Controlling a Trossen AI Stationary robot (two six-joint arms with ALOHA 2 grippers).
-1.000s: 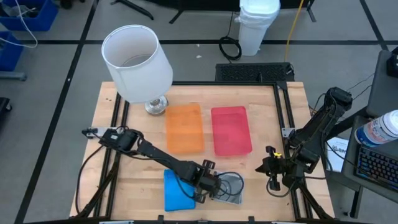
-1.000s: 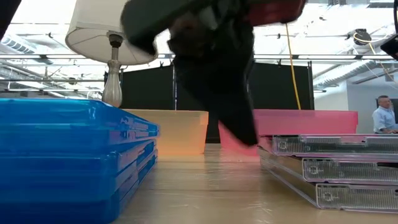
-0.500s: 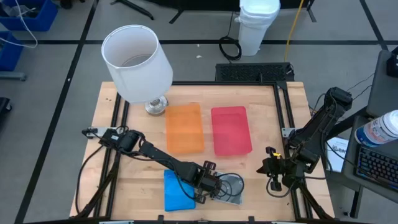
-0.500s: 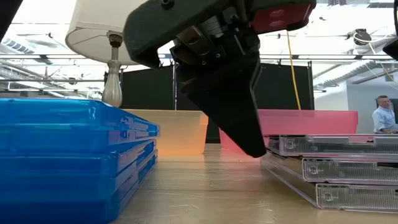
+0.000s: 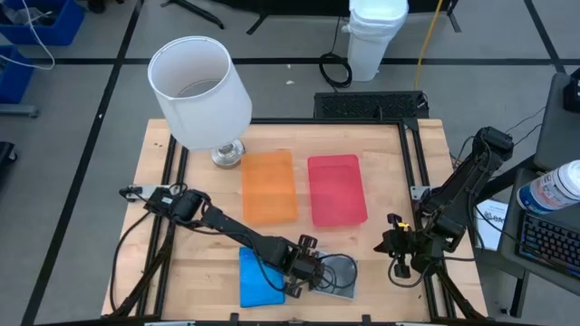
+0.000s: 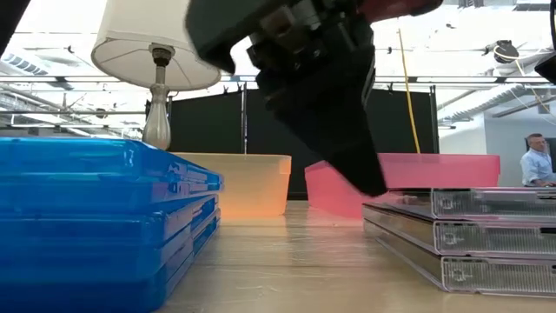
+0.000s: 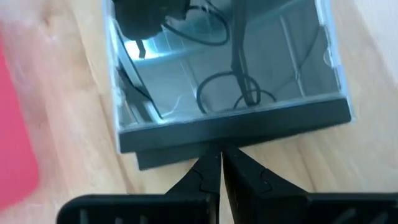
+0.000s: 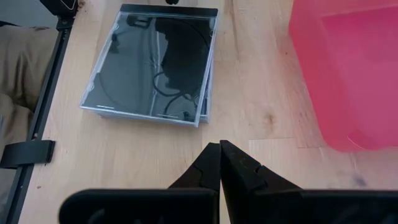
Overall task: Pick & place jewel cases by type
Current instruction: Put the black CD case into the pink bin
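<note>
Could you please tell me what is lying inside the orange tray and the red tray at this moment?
From above, the orange tray and the red tray both look empty. The low view shows only their front walls, hiding the floors.

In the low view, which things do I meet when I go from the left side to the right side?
Blue jewel cases → lamp → orange tray → left claw → red tray → clear jewel cases → person.
</note>
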